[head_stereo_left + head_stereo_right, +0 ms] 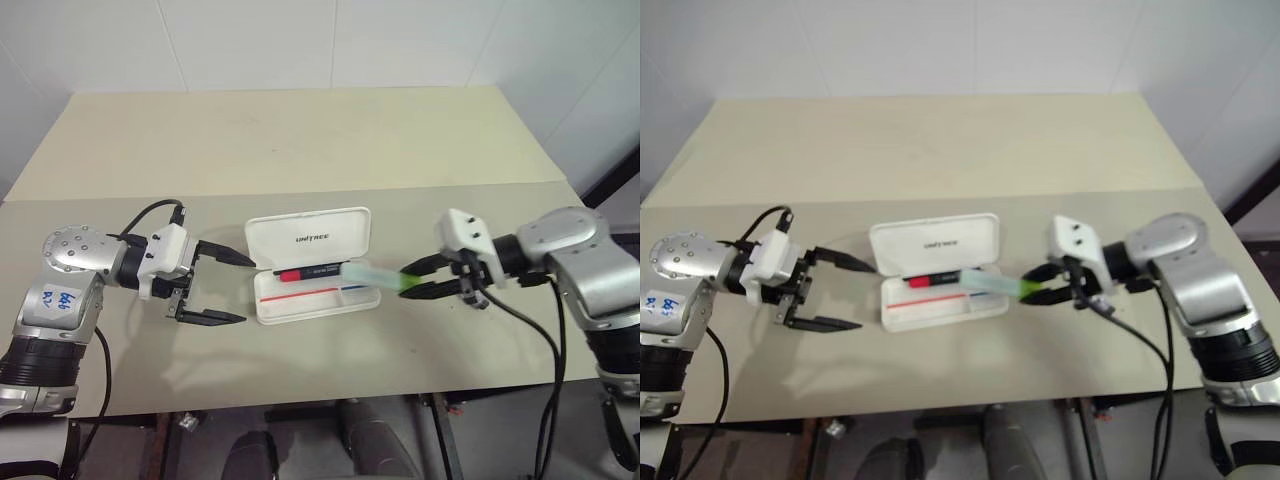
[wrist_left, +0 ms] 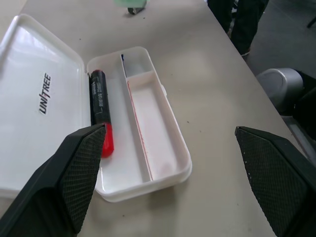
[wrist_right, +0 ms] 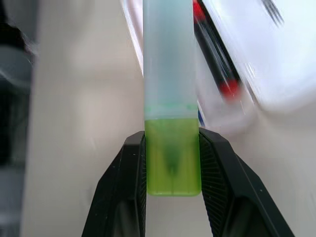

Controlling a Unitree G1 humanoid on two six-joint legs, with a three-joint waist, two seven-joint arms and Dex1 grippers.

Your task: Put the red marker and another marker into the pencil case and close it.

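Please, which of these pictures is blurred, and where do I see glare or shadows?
Right wrist view: case and red marker smeared by blur, green marker sharp. Left wrist view: sharp, soft glare on the lid. Left eye view: faint shadows on the table under both arms.

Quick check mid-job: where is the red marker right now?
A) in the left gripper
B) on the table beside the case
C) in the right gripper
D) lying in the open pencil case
D: the red marker lies inside the open pencil case, while the right gripper holds the green marker.
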